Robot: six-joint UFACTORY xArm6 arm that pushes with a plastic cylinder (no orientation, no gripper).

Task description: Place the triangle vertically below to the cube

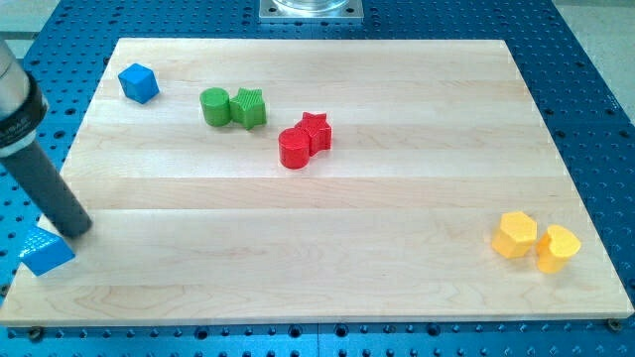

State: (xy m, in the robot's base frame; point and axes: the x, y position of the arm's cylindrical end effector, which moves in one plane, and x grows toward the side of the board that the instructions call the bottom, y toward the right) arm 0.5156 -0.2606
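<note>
From the camera view, the wooden worktop point(337, 248) fills most of the frame, lying on a blue perforated base point(585, 59).

My rod comes in from the view's upper left edge and slants down to the lower left. My tip point(77, 234) sits at the worktop's left edge, touching or just beside the blue triangle point(46, 252). That block lies at the view's lower left, hanging at the very edge of the worktop, partly over the blue base as far as I can tell; its colour blends with the base, so its outline is hard to read.

The end effector is a plain rod, with nothing to spread or press together, and it is pinching nothing.

The blue cube point(139, 82) sits near the top left corner of the worktop, well apart from the triangle and a bit further to the view's right than it.

Right of the cube, a green cylinder point(214, 106) touches a green star-like block point(249, 108). Further right and lower, a red cylinder point(294, 149) touches a red star point(315, 131). At the lower right, a yellow hexagon-like block point(516, 235) stands beside a second yellow block point(558, 248) whose shape I can't quite settle.
</note>
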